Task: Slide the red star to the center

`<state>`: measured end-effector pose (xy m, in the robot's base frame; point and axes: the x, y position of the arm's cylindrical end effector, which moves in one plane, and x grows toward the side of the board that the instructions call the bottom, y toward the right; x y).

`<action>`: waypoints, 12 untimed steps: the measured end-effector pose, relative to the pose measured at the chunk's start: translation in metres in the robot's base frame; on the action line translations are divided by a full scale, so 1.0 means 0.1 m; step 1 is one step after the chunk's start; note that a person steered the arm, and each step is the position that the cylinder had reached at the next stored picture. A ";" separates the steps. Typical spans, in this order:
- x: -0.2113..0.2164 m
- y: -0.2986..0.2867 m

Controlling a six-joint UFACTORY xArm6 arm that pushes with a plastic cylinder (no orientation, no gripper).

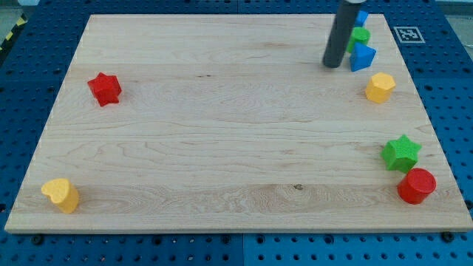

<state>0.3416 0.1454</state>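
Note:
The red star (105, 89) lies on the wooden board (222, 133) near the view's left edge, in the upper half. My tip (332, 65) is at the view's upper right, far from the red star. It stands just left of a blue triangular block (362, 57) and a green block (360, 36). A blue block (362, 16) sits partly hidden behind the rod.
A yellow hexagonal block (380, 87) lies at the right, below the blue one. A green star (400, 153) and a red cylinder (417, 185) sit at the lower right. A yellow block (60, 195) sits at the lower left corner.

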 end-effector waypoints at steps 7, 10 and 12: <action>0.38 -4.01; 0.61 -3.75; 0.89 -3.55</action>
<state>0.4308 -0.2094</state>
